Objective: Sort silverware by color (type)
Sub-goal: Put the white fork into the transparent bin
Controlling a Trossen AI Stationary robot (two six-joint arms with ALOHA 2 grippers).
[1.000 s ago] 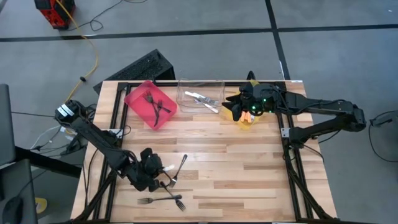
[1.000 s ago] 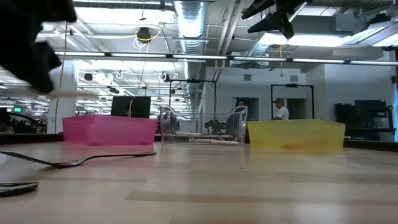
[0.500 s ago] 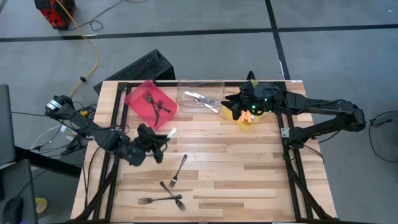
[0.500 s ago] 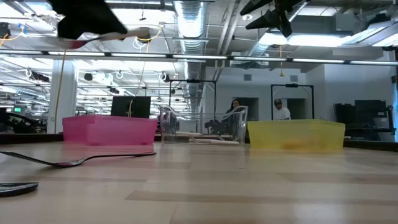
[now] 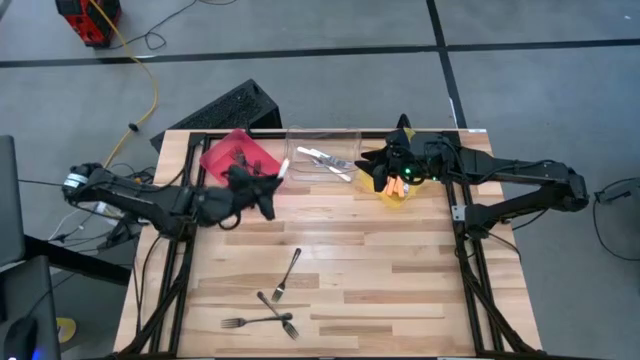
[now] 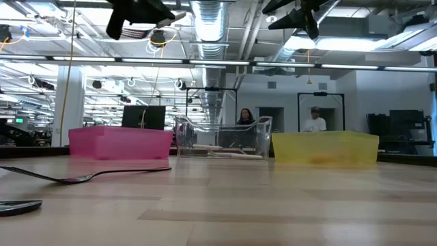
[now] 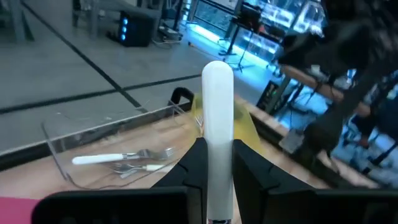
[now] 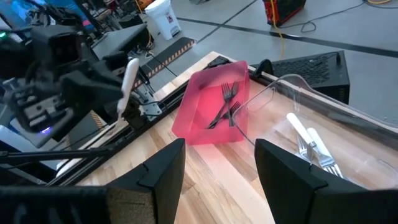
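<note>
Though a blur from above, the left end effector [image 7: 217,180] clenched on a white-handled fork [image 7: 217,118]; right end effector [image 8: 217,180] released.

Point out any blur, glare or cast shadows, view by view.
Left wrist view: the white-handled fork in the left gripper is sharp, the room behind glows blue and soft. Low view: bright ceiling lights, near tabletop blurred. High view: even light, faint shadows under the loose forks.

left claw [image 5: 272,180] blocks red bin [image 5: 222,155]; table middle [image 5: 380,250] free.
</note>
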